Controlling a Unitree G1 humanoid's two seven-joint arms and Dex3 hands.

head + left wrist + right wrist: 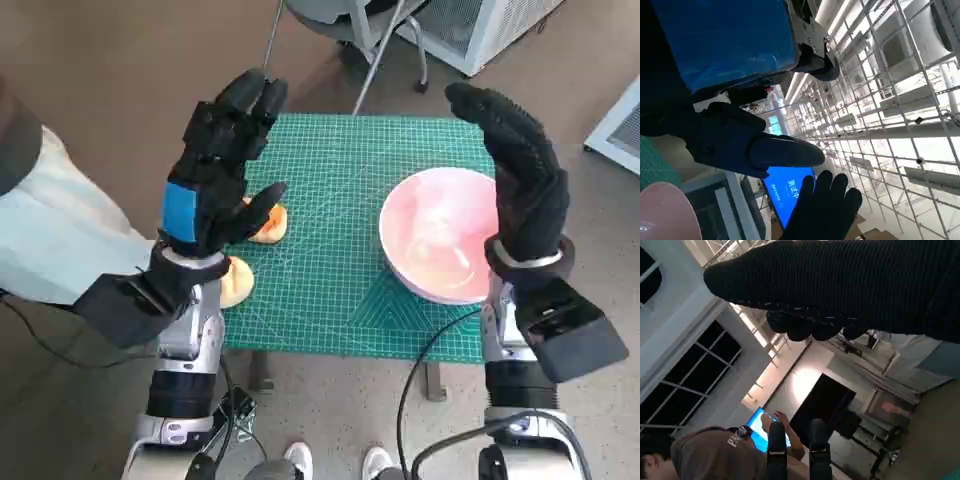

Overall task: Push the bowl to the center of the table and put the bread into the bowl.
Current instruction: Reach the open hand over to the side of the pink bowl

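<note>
Pink bowl (441,246) on mat's right, bread (268,226) left, both hands (218,165) (520,165) raised, fingers spread, empty

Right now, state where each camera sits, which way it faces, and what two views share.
Head view: on the head, looking steeply down at the green mat, pink bowl and bread; both raised hands show.
Left wrist view: behind the left hand, facing up at ceiling grid.
Right wrist view: behind the right hand, facing a person.
Shared: head and left wrist views both show the bowl.
</note>
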